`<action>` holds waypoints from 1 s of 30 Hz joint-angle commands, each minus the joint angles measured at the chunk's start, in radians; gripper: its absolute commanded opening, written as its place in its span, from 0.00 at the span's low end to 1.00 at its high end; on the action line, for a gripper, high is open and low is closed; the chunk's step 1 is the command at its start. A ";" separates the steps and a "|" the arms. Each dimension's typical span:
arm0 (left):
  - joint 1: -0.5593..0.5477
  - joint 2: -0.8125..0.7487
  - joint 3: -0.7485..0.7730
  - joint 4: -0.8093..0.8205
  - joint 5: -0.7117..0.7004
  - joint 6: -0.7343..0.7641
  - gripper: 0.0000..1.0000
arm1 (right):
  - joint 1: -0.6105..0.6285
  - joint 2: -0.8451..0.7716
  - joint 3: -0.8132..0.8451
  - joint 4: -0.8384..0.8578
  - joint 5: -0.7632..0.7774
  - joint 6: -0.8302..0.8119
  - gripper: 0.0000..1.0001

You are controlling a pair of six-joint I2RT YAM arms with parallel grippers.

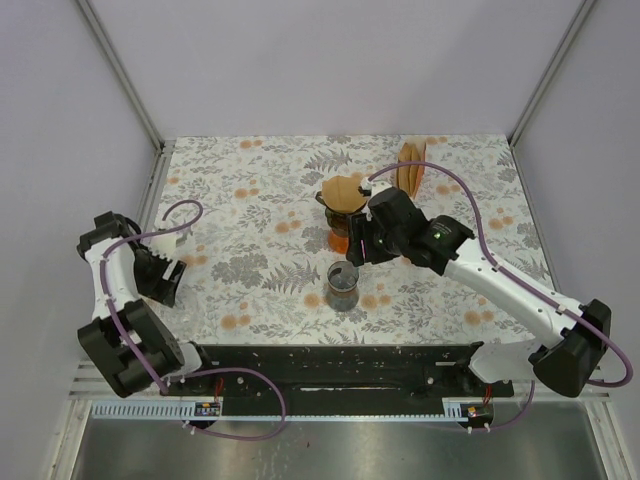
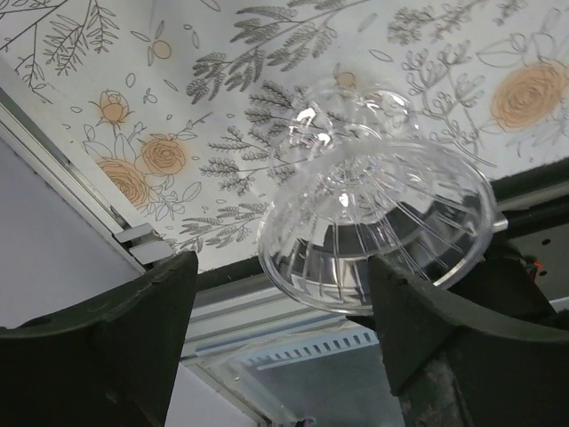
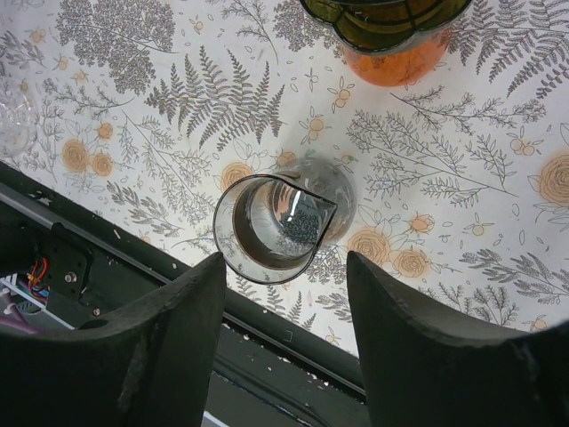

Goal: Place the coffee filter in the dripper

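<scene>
The brown paper filter (image 1: 345,190) sits in the mouth of the dark dripper (image 1: 328,208), which stands on the orange jug (image 3: 391,64) near the middle of the table. From above, the filter looks like a cone with its point down, though I cannot tell if it is fully seated.

It lies just beyond my right gripper (image 3: 284,276), up and away from the arm's base. That gripper's fingers are spread and hold nothing; below them stands a small glass beaker (image 3: 271,227). My right arm is by far the nearer one, so I judge any pressing-down falls to it.

My left gripper (image 2: 283,271) is well apart, at the table's left edge. Its fingers are released around a clear dripper (image 2: 382,205), and the left finger is visibly clear of it.
</scene>
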 commanded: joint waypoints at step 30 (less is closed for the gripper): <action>-0.114 0.108 0.241 -0.172 0.347 -0.117 0.00 | 0.007 -0.086 0.021 -0.031 0.097 -0.049 0.64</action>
